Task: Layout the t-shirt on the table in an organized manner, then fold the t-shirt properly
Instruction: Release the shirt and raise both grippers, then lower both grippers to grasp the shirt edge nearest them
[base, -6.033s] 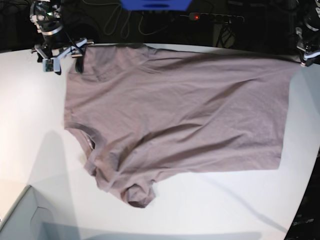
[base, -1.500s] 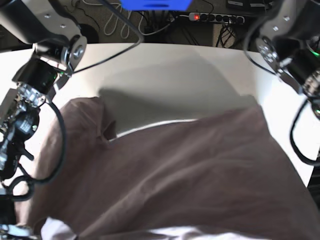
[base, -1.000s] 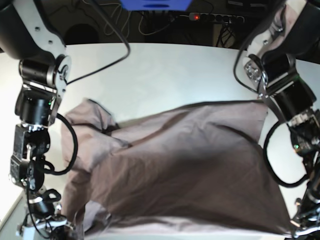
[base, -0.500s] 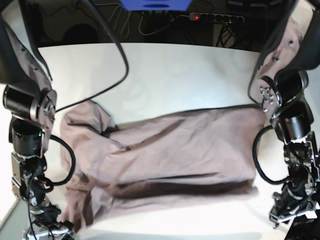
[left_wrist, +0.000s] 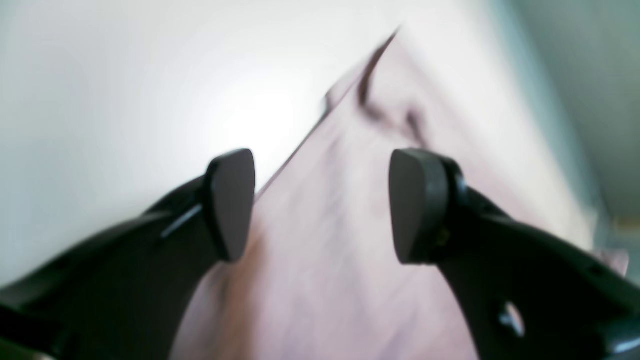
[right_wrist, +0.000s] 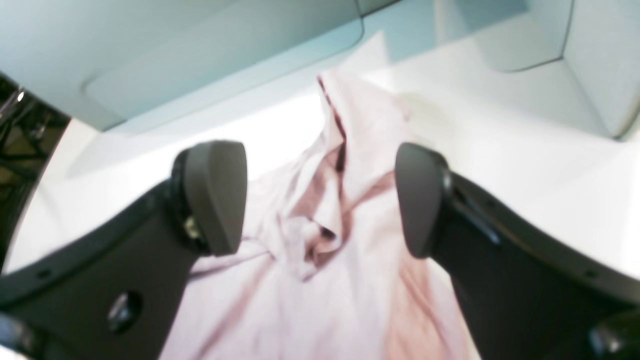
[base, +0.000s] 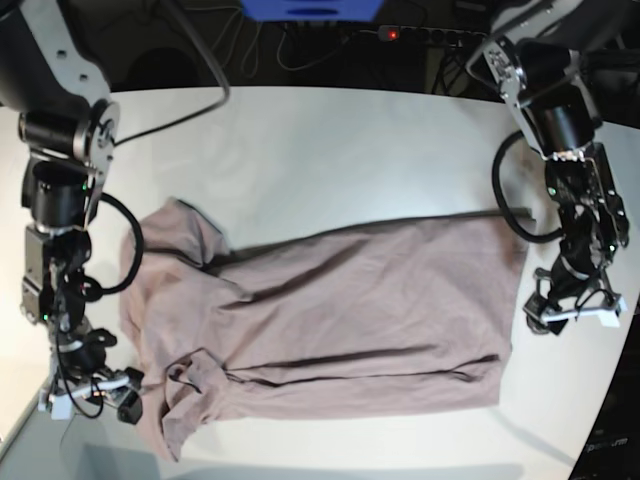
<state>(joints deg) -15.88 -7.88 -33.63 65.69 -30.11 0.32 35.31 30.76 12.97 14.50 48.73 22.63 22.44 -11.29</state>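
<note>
Fabric of the t-shirt (base: 330, 325) lies folded lengthwise on the table (base: 330, 150), a long band with its sleeve end bunched toward the base view's left, presumably laid this way as a first fold. Wrinkles crowd that sleeve end, so smoothing looks needed there. The right gripper (right_wrist: 320, 200) hangs over this crumpled end, jaws spread wide and empty (cloth shows between them, untouched). The left gripper (left_wrist: 320, 205) sits above the straight hem edge, fingers likewise apart, gripping nothing, probably because the cloth is meant to settle flat.
</note>
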